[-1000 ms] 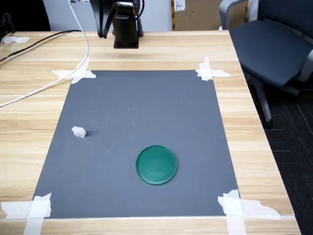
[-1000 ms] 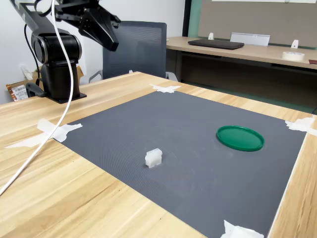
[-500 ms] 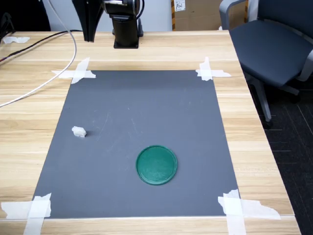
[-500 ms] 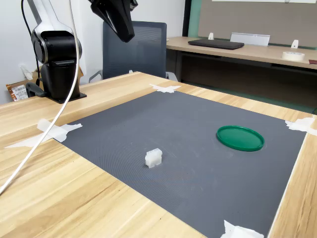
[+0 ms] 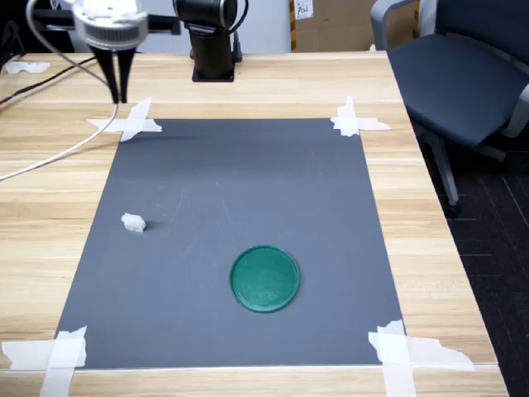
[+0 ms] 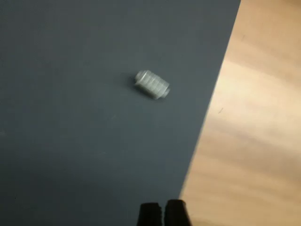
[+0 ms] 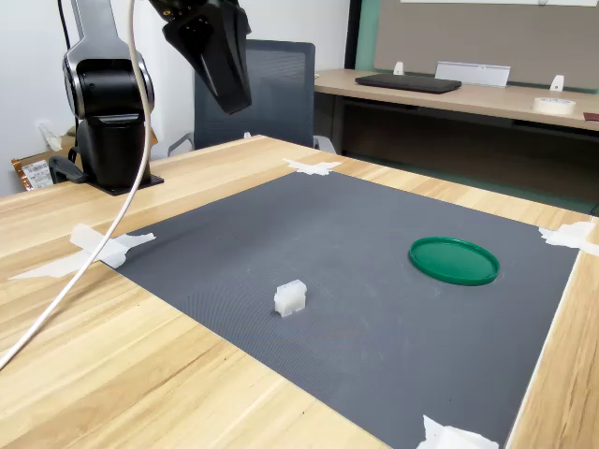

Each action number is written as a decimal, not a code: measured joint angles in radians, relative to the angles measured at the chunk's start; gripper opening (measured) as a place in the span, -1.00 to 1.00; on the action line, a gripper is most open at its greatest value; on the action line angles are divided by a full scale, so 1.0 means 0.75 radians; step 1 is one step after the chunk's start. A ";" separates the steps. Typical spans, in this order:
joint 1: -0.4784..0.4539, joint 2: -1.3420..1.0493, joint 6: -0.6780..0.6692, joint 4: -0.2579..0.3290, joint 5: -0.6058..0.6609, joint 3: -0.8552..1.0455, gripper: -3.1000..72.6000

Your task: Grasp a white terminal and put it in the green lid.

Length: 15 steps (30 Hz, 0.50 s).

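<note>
The white terminal point(image 5: 133, 222) lies on the grey mat point(image 5: 248, 182) near the mat's left edge in the first exterior view; the wrist view shows it as a small ribbed block point(image 6: 152, 84). It also appears in the second exterior view point(image 7: 290, 297). The green lid point(image 5: 264, 279) lies flat and empty nearer the mat's front edge, and it sits at the second exterior view's right point(image 7: 454, 260). My gripper point(image 5: 120, 98) hangs high over the mat's far left corner, well apart from the terminal. Its fingers point(image 6: 176, 213) stand pressed together with nothing between them.
White tape strips point(image 5: 128, 124) hold the mat's corners to the wooden table point(image 5: 430, 215). A white cable point(image 5: 58, 153) trails across the table at the first exterior view's left. The arm's black base point(image 5: 213, 50) stands at the far edge. An office chair point(image 5: 463, 74) is off to the right.
The arm has swung toward the first exterior view's left, bringing the gripper over the mat's far left corner. Terminal and lid have not moved.
</note>
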 joint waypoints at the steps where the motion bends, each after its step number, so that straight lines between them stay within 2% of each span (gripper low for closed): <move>1: -0.019 0.021 -0.060 0.020 0.013 -0.023 -0.99; 5: -0.068 0.152 -0.274 0.054 0.096 -0.122 -0.99; 10: -0.093 0.294 -0.320 0.066 0.191 -0.272 -0.99; 15: -0.093 0.345 -0.292 0.214 0.197 -0.390 -0.99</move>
